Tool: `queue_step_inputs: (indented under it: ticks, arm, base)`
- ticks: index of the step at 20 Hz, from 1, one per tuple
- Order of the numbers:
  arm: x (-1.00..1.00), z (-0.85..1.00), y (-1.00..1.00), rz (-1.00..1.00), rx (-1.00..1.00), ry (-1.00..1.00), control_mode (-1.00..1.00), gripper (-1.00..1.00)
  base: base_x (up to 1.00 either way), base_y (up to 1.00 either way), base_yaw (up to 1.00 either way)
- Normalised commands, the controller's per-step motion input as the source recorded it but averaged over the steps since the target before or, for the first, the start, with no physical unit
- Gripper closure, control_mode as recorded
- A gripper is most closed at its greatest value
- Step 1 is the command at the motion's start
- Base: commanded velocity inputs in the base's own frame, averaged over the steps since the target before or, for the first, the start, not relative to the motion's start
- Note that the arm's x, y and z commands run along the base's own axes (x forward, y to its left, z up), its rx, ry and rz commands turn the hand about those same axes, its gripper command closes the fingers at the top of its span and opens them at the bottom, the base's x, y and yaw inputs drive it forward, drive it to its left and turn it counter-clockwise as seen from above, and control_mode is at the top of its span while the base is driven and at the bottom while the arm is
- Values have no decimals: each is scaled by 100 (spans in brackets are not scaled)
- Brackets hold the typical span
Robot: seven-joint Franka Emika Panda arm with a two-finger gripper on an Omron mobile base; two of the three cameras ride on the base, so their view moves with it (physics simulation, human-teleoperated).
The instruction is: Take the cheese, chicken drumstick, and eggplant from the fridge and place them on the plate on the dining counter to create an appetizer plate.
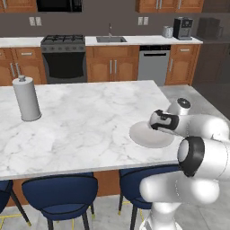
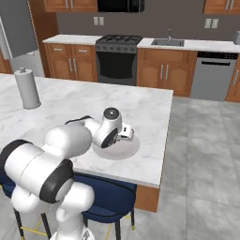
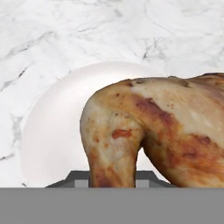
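My gripper point(image 2: 127, 135) hangs just above the round pale plate point(image 1: 148, 137) near the right end of the white marble dining counter point(image 1: 90, 121). It is shut on the glossy brown chicken drumstick point(image 3: 153, 131), which looms large in the hand view between the fingertips. Under the drumstick lies the bare plate point(image 3: 52, 131), and its rim point(image 2: 123, 151) also shows in the right base view. The cheese and the eggplant are out of view. A grey slice of the fridge point(image 2: 16, 33) stands at the far left.
A grey upright cylinder point(image 1: 28, 99) stands on the counter's left part. Blue stools point(image 1: 60, 195) are tucked under the near edge. The wall counter with stove point(image 1: 64, 56), sink and dishwasher runs along the back. Grey tiled floor point(image 2: 206, 154) lies to the right of the island.
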Motion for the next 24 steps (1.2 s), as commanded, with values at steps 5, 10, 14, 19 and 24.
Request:
queue_step_inputs:
  ticks: [5, 10, 14, 19, 24]
  arm:
    - [38, -38, 2, 0, 0, 0, -100, 100]
    - [22, -25, 10, 0, 0, 0, -100, 100]
    - [17, -21, 1, 0, 0, 1, -100, 100]
    - [17, -18, 0, 0, 0, 2, -100, 100]
    - [18, -12, 0, 0, 0, 2, -100, 100]
  base:
    - [0, 0, 0]
    - [0, 0, 0]
    - [0, 0, 0]
    - [0, 0, 0]
    - [0, 0, 0]
